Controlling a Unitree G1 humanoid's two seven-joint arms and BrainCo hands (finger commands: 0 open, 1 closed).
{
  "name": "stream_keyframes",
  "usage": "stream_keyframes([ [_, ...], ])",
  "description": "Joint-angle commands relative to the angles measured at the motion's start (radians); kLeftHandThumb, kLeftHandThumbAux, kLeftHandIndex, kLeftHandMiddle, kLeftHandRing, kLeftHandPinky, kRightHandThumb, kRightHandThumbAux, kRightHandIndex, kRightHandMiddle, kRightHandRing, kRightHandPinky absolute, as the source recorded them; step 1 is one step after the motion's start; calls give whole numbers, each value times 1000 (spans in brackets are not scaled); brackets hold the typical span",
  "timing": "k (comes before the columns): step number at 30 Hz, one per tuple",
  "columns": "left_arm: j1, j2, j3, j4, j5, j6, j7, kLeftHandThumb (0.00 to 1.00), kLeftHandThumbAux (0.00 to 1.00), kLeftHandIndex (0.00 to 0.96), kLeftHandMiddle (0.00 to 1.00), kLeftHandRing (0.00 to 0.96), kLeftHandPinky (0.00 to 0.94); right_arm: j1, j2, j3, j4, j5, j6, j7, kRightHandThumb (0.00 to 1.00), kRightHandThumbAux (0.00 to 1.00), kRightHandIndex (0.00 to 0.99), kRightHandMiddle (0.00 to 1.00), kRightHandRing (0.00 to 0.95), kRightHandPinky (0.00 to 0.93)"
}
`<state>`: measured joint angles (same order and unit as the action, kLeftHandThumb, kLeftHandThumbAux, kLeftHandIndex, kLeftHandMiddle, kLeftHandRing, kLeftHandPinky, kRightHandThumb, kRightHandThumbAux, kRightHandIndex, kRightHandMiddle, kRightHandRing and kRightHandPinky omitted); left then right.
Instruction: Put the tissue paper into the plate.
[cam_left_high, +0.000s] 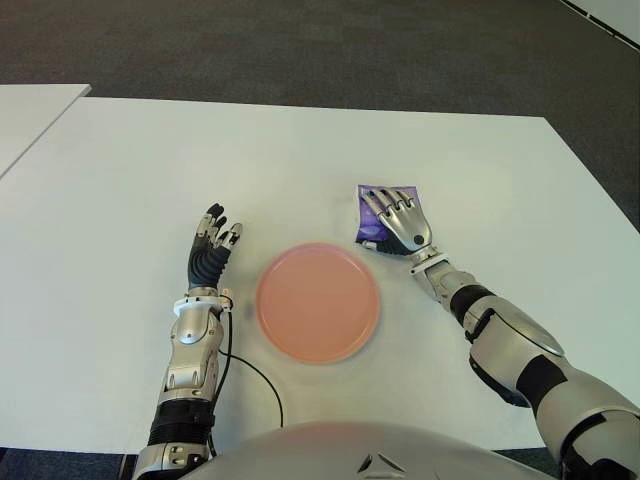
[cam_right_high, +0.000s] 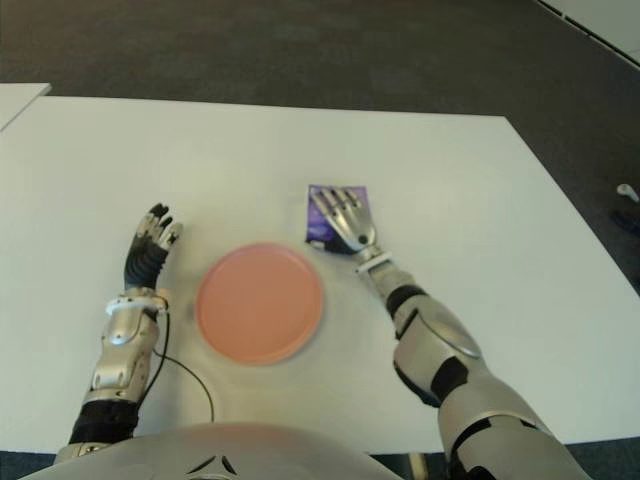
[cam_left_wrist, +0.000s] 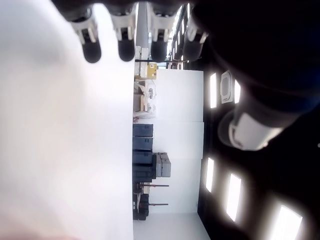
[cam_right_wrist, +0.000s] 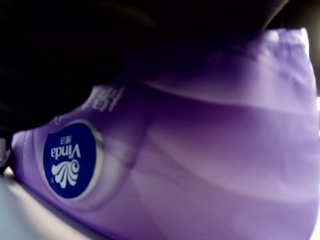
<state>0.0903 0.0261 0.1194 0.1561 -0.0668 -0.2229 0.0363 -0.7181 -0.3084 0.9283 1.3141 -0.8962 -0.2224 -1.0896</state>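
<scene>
1. Tissue pack (cam_left_high: 376, 199), purple, lies on the table (cam_left_high: 300, 160) right of frame centre, just up and right of the plate (cam_left_high: 317, 301). Not in the plate.
2. Right hand (cam_left_high: 402, 226) lies over the pack, fingers spread across its top. They have not yet closed into a grip. Right wrist view is filled with purple wrapper and a blue round logo, so the palm is very close to or on the pack.
3. Plate, pink, sits at lower centre, nothing in it.
4. Left hand (cam_left_high: 211, 250) shows left of the plate, fingers loosely extended, holding nothing; its wrist view confirms straight fingertips (cam_left_wrist: 91, 51) over bare table.
5. Progress, as I judge it: reach done, grasp not yet complete; lift, carry to the plate and release all remain.
6. Hidden: most of the pack under the hand; finger contact underneath.
</scene>
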Motion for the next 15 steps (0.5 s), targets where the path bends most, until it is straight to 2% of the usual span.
stream_keyframes([
  [1, 3, 5, 7, 8, 12, 19, 9, 0, 562, 0, 0, 0, 0, 168, 46, 9, 48, -11, -107, 119, 800, 679, 364, 469, 555, 591],
  [7, 8, 1, 10, 1, 8, 20, 11, 0, 574, 0, 3, 0, 0, 187, 70, -16, 55, 8, -115, 117, 838, 681, 386, 525, 752, 797],
  [10, 7, -2, 12, -1, 3, 23, 9, 0, 577, 0, 5, 0, 0, 193, 80, -34, 54, 21, -122, 106, 845, 680, 390, 529, 812, 840],
  [15, 5, -5, 14, -2, 2, 26, 9, 0, 576, 0, 8, 0, 0, 198, 91, -64, 51, 48, -146, 117, 853, 677, 399, 540, 858, 860],
])
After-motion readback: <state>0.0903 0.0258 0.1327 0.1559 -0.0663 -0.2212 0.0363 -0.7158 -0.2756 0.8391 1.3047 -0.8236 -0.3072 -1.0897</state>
